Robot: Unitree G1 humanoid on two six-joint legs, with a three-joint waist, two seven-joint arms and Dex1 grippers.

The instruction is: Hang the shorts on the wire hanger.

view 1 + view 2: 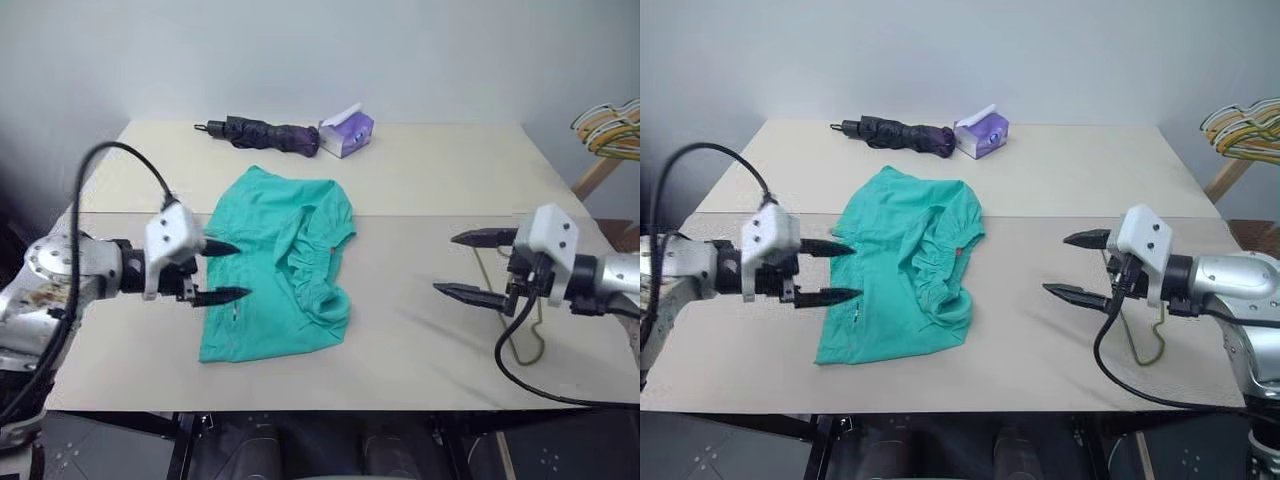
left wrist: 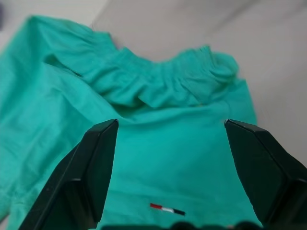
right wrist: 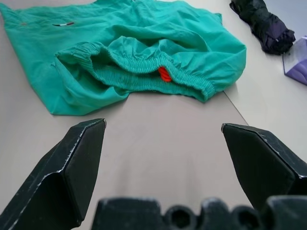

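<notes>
Beige surface against a pale wall. Shorts lie crumpled flat near its middle, waistband bunched toward the robot's right, small striped mark on the near leg. Left tool hovers at the shorts' left edge, fingers apart, nothing held. Right tool well apart from the shorts, fingers spread wide, empty. Wire hanger lies on the surface under the right tool. Folded umbrella and purple box at the far side.
</notes>
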